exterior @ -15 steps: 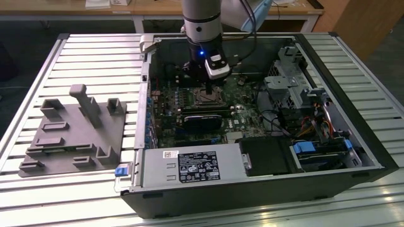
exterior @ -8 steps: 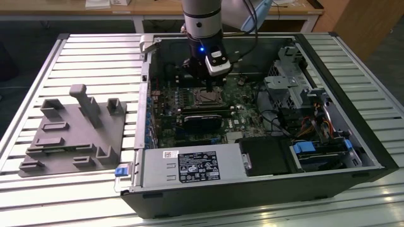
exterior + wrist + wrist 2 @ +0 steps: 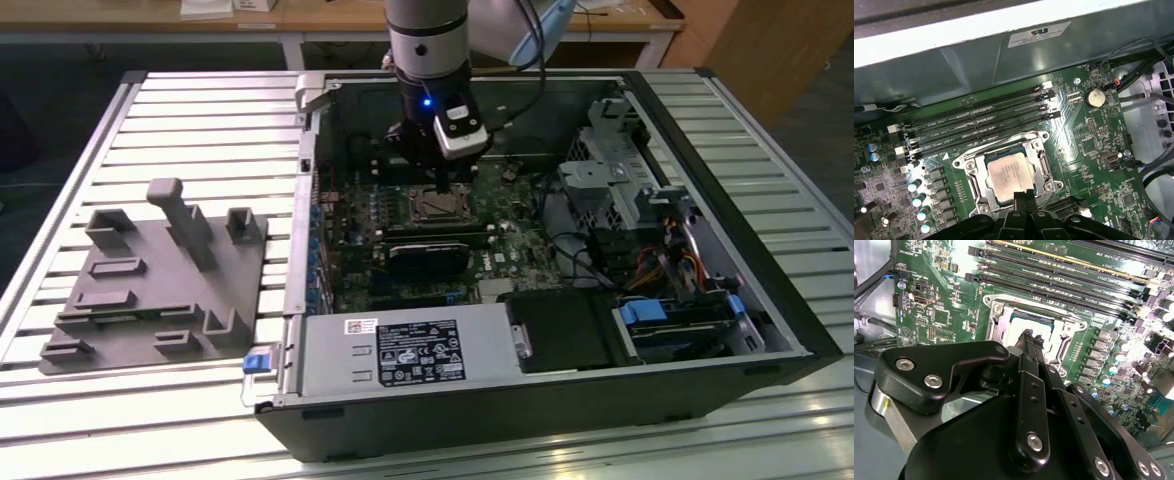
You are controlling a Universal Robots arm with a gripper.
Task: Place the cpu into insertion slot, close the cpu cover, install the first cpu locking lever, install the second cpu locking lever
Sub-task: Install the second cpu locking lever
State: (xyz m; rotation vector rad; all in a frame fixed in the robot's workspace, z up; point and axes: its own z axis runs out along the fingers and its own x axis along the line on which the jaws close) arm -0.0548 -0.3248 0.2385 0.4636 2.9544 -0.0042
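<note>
The cpu (image 3: 1010, 175) lies seated in the insertion slot (image 3: 1030, 148), the cpu cover (image 3: 1004, 152) down around it. The claw (image 3: 1024, 196), fingertips together and empty, touches its 6 o'clock edge; levering appears underway.

Gripper (image 3: 1030, 340) body hides the near part of the cpu (image 3: 1010, 175) and cpu cover (image 3: 1040, 162) in both wrist views, fingertips too tightly bunched to judge any gap, levers around the insertion slot (image 3: 437, 206) too small in exterior view.
</note>
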